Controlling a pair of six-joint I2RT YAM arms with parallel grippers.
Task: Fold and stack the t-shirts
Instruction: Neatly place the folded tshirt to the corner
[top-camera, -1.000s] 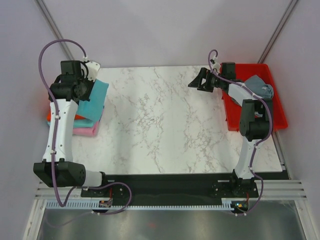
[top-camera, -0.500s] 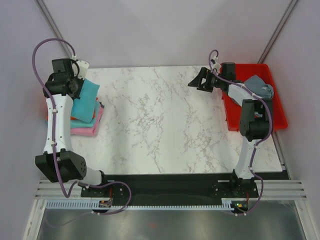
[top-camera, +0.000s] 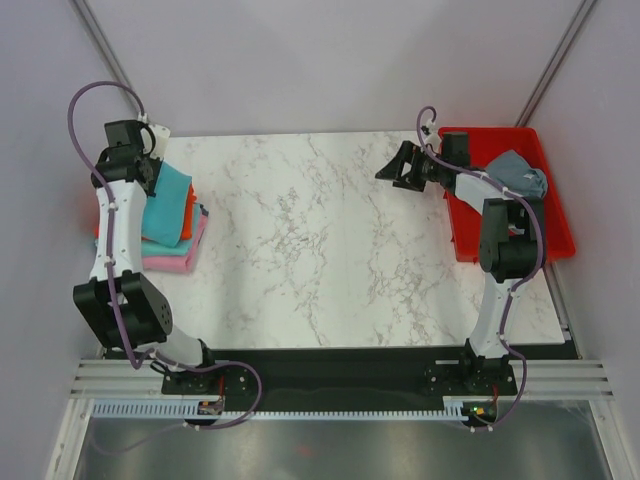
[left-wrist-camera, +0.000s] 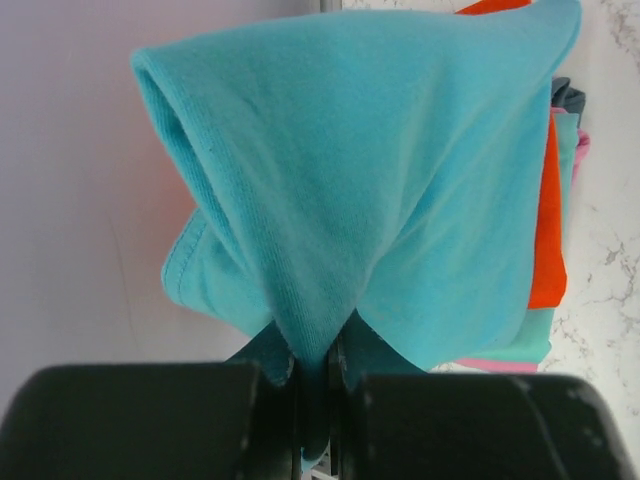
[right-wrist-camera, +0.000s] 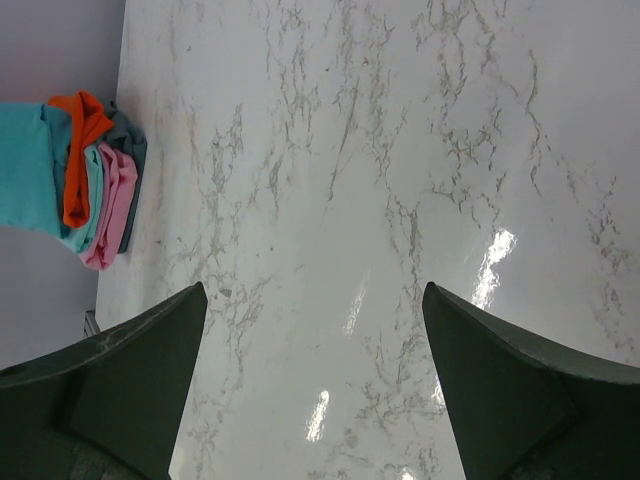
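Along the near edge of the table (top-camera: 320, 290): only the two arm bases; no cloth lies by them.
Stack (top-camera: 172, 258): at the left edge, about midway back, with a dark grey t-shirt lowest, the pink t-shirt (right-wrist-camera: 108, 205) on it, the teal t-shirt (left-wrist-camera: 535, 330) over it and the orange-red t-shirt (left-wrist-camera: 548, 230) above that.
Turquoise t-shirt (left-wrist-camera: 400, 170): folded, hanging over the top of the stack; one bunched corner is raised off it and the rest drapes down across the layers.
Left claw (left-wrist-camera: 318, 368): closed narrow on that bunched corner, above the side of the stack nearest the left edge.
Step in hand: by my reading, laying the turquoise t-shirt down as the top layer.
Doing it well: lower until the cloth lies flat and bears its own weight, square its edges with the layers under it, and only then let go. Lift straight up, so the fingers drag neither the fold nor the orange-red t-shirt.
Risk: a release from height would likely let the fold open or slump off toward the left edge.
Right claw (right-wrist-camera: 314, 290): spread wide, holding nothing, above the far right part of the table, just beside the tray.
Red tray (top-camera: 560, 245): at the far right corner; the slate grey t-shirt (top-camera: 520, 176) lies crumpled in it, not yet folded.
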